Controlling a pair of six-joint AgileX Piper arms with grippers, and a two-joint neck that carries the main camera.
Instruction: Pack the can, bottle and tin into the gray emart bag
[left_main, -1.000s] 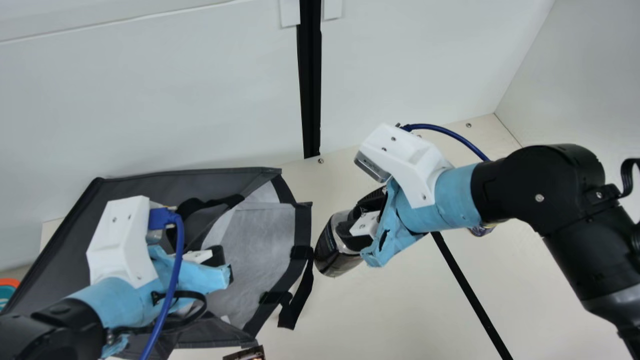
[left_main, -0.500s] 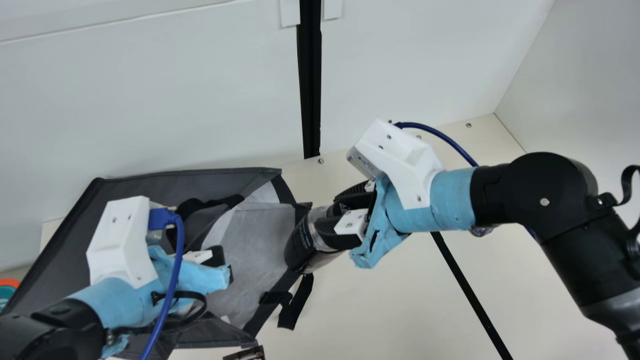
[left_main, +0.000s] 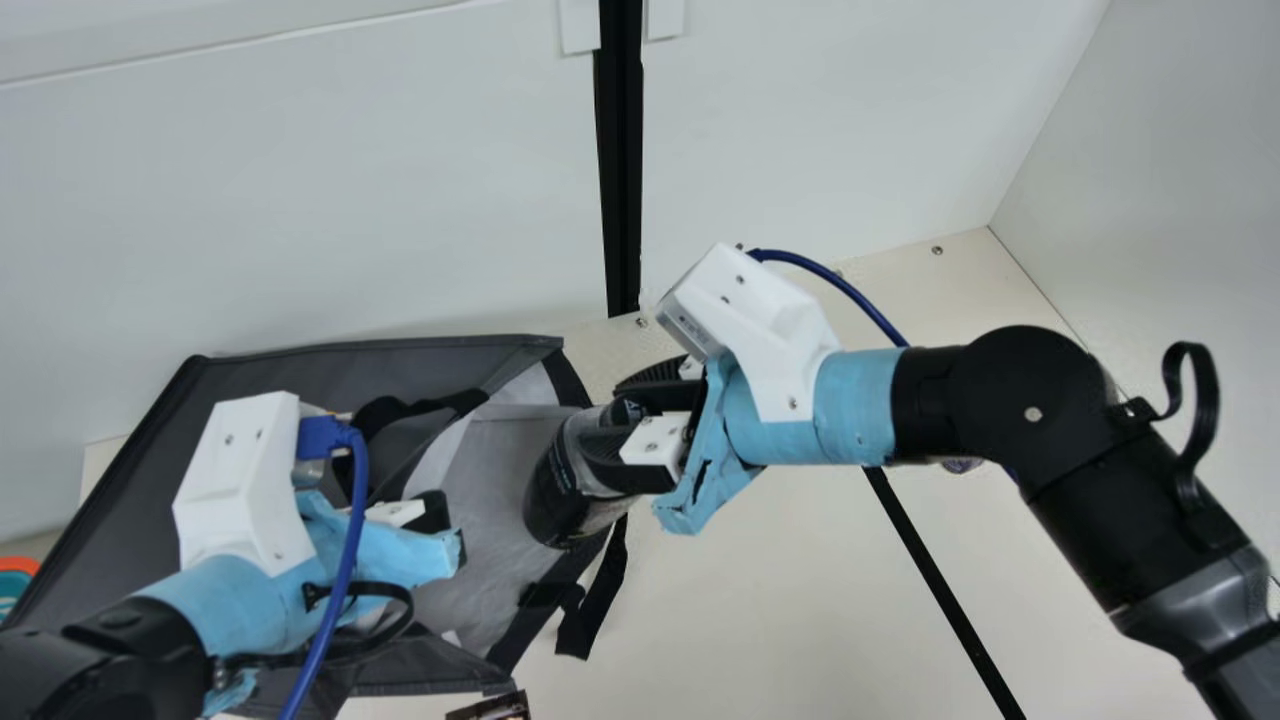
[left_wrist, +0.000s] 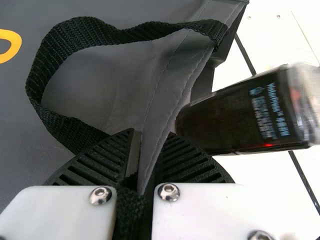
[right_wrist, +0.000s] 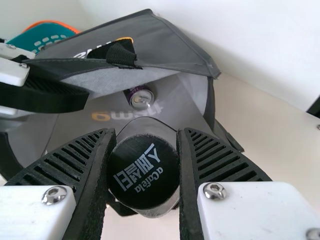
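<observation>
Bottle (left_main: 556, 497) clamped in jaws of right gripper (left_main: 604, 416), at mouth of bag (left_main: 290, 375), jaws of left gripper (left_main: 434, 512) pinching its edge

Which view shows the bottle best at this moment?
The main view: it shows the bottle side-on, held in the right gripper, with its lower end over the opening of the gray bag. The left wrist view shows its dark side with printing beyond the bag's edge; the right wrist view, its round dark end between the fingers.

On the round black end of the clear-and-black square-sided bottle (left_main: 572, 480) I hold, I read white "스페셜티" and "aCafela", and "emart" inside the gray fabric bag (left_main: 400, 370).
</observation>
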